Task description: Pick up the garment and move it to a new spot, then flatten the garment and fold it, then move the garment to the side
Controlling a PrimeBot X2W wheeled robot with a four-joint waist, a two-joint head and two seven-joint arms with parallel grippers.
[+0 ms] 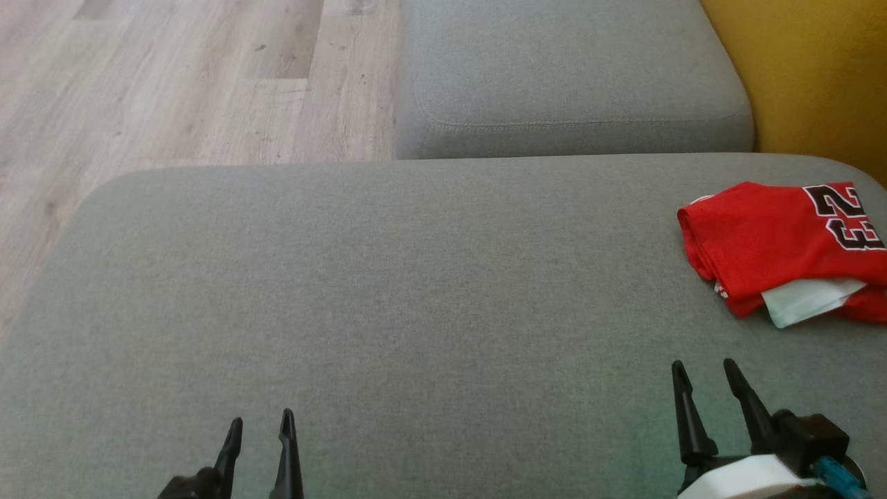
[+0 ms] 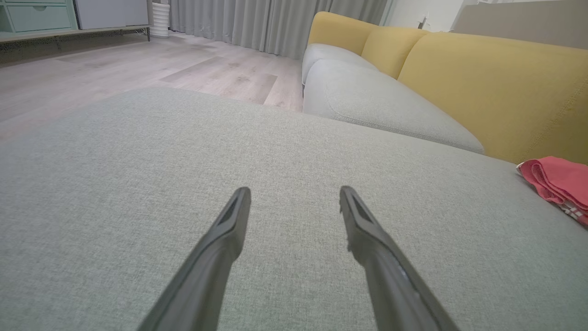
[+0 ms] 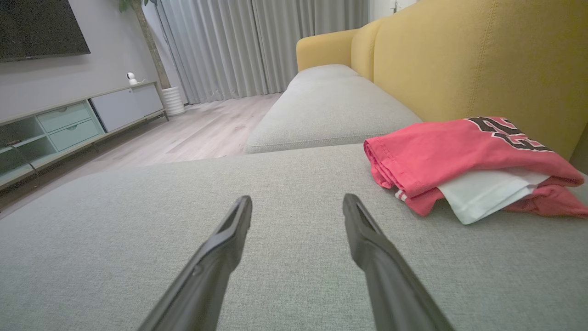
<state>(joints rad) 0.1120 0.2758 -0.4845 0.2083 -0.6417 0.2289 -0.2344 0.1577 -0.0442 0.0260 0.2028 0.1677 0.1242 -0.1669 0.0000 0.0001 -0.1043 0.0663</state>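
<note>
Garment (image 1: 776, 242) first: it lies ahead of your right gripper (image 1: 703, 363) and off to that gripper's outer side, well apart from the fingertips. It rests on the grey sofa seat (image 1: 388, 291), close to the yellow backrest (image 1: 818, 69). From your left gripper (image 1: 262, 416) it is far across the seat, beyond the right one.

Both grippers have their fingers spread wide and hold nothing. They sit low over the seat fabric, and you cannot tell from these views whether the tips touch it.

The red jersey lies as a compact, layered bundle. Its rounded folded edge faces the left gripper's side, and the number print (image 1: 842, 215) is on top. A white layer (image 1: 807, 298) pokes out from under the edge nearest the right gripper.

Judging by that, the fold looks done, and the bundle already sits to the side rather than ahead of the two grippers. Most of the task, perhaps all of it, appears complete.

What may be left is small. The fold is loose, with the white corner showing and the edges not square. If you count that as unfinished, a tidying pass with the right gripper is the nearest option.
</note>
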